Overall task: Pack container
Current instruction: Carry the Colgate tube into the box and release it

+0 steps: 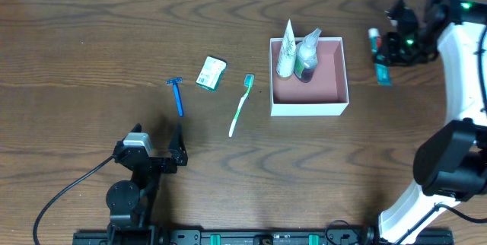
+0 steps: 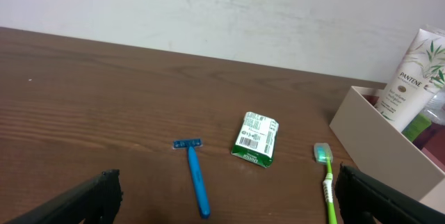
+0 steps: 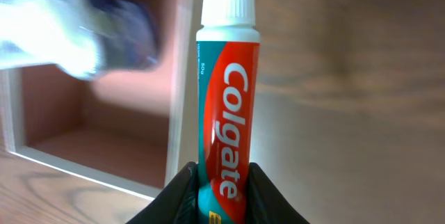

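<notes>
Here, dark wood-grain table, pale wall behind, container, gripped toothpaste tube

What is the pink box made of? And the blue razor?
The box looks like cardboard, probably: thin, flat white walls and a dull pink inside. The razor looks like plastic: a smooth, evenly blue handle.
</notes>
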Controlling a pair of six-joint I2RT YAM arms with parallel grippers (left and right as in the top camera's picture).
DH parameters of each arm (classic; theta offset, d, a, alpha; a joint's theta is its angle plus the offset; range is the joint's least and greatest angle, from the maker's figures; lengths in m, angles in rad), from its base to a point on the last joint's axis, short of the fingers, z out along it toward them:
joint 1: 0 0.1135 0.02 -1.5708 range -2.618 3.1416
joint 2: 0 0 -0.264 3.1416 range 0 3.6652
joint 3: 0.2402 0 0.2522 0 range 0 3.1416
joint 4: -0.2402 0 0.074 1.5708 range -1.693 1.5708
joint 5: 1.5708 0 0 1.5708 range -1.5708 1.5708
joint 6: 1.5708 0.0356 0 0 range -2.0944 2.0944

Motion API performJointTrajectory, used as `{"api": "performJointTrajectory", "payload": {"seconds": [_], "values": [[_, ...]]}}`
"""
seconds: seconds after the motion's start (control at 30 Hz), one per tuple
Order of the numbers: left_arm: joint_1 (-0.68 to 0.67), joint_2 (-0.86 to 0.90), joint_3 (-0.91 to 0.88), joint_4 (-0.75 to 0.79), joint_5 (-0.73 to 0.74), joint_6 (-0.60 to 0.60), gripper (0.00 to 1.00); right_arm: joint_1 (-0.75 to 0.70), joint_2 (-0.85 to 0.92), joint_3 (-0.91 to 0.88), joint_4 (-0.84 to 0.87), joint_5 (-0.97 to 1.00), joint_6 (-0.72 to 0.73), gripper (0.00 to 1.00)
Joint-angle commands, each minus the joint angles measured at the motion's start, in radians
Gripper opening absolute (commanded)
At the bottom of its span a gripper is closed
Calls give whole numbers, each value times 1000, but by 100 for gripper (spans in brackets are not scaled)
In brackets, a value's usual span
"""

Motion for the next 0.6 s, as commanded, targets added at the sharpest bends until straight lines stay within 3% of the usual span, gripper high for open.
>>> {"api": "performJointTrajectory", "payload": {"seconds": [0.0,0.3,0.57], "values": [[5,0,-17,-31,31,-9,98,61,5,14,20,-59,57,24],[5,0,-17,-31,31,-9,98,178,6,14,88,16,172,29],[5,0,-17,-31,31,-9,98,209,10,13,91,16,173,32]]}}
